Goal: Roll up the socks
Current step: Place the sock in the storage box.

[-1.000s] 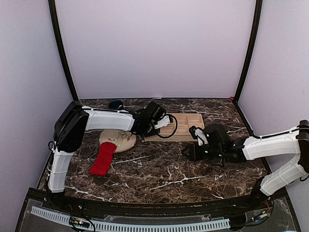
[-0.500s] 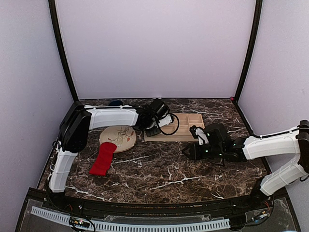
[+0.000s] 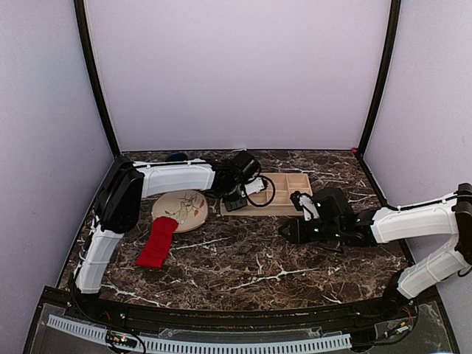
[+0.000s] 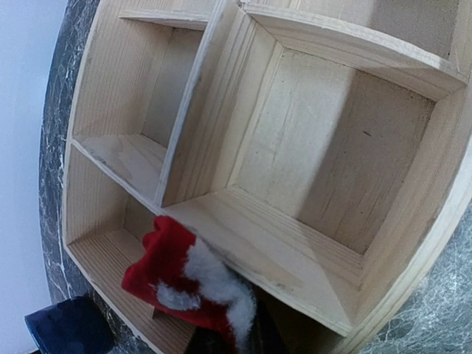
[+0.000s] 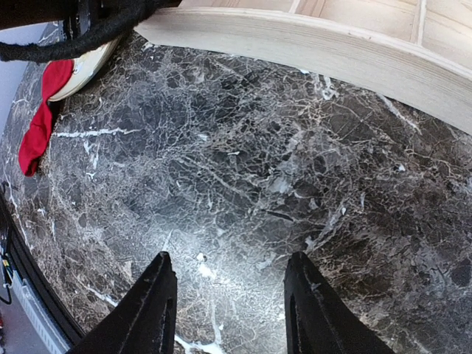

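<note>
Pinched in the nearly closed left gripper [image 3: 236, 199], a bunched red sock [image 4: 166, 273] over the wooden tray [image 4: 192, 125]. In front of the tray, right gripper [image 5: 230, 265] half open, empty.

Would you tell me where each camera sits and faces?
Top external: above and behind the bases, looking down on the table; both arms show.
Left wrist: looks down into the wooden tray; left end effector, barely visible, grips a red sock bundle.
Right wrist: low, facing table and tray edge; open right end effector shows.
Top and right wrist share the flat sock.
</note>
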Controlling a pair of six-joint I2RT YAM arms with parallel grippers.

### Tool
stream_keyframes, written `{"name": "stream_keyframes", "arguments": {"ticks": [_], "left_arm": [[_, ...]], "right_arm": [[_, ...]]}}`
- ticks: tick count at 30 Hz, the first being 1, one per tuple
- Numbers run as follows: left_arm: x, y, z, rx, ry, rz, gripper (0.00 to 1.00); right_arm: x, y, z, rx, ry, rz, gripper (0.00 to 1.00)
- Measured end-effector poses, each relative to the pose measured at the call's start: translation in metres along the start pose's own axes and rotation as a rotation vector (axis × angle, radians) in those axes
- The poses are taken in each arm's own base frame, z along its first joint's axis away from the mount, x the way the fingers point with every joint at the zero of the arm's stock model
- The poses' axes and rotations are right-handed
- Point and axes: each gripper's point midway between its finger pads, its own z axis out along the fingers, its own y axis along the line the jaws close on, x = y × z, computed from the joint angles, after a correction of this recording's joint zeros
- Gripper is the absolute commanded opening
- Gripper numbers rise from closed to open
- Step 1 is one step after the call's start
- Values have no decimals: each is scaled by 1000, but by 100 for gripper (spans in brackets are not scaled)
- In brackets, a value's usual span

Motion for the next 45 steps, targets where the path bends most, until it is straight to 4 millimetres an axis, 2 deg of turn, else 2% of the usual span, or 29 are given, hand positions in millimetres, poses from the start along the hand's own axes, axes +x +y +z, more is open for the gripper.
{"name": "stream_keyframes", "arguments": {"ticks": [15,23,39,45], "left_arm": [[7,6,9,137,26,-99,3],[8,6,8,228,24,-146,5],[9,-3,14,362,17,-204,7],[10,-2,19,396,17,-246,14]], "right_arm": [[1,1,0,-4,5,1,47],[-9,9,-1,-26,-9,0,48],[-8,9,7,-12,22,1,49],[-10,10,10,-11,27,1,49]]}}
